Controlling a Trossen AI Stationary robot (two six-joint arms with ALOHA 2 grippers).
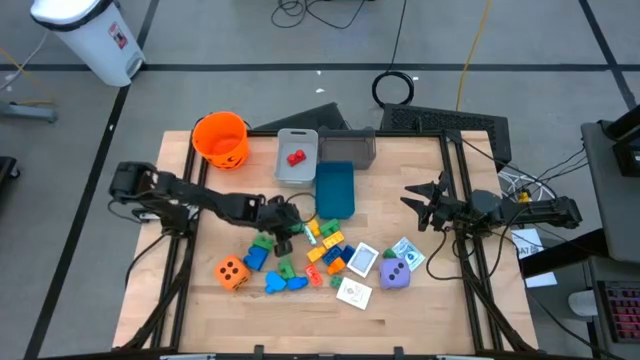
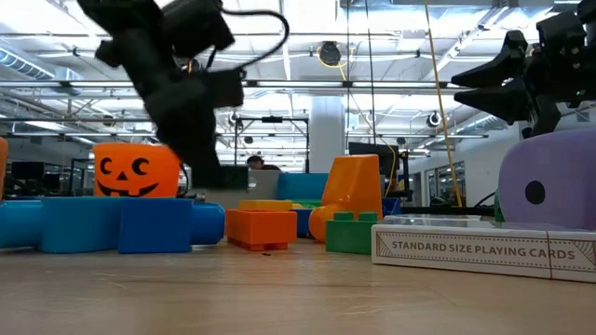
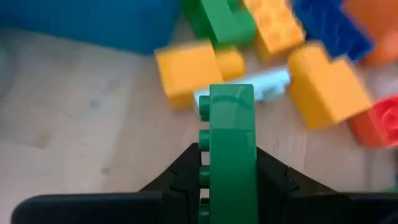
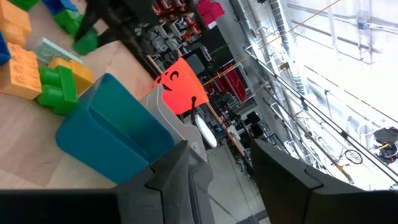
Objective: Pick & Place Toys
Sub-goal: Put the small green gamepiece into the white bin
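The toys lie in a heap at the table's near middle: coloured blocks (image 1: 322, 250), an orange dotted die (image 1: 231, 272), a purple die (image 1: 396, 274) and square cards (image 1: 362, 260). My left gripper (image 1: 290, 226) reaches in from the left over the heap's far left part and is shut on a green studded block (image 3: 231, 143). My right gripper (image 1: 418, 200) hangs open and holds nothing at the table's right side, off the table top; its camera sees the room and part of the table. My left gripper pinches the green block's two broad faces (image 3: 214, 177) between its two fingers, at the block's near end. The fingers slant down from the table's left side and lie along the block. The block stands on edge, studs to one side, its far end (image 3: 231, 93) sticking out past the fingertips.
An orange pumpkin bucket (image 1: 221, 138) stands at the far left. A grey bin (image 1: 296, 170) with a red piece in it, a second grey bin (image 1: 350, 147) and a blue bin (image 1: 334, 190) stand at the far middle. A playing-card box (image 2: 475, 249) lies by the purple die.
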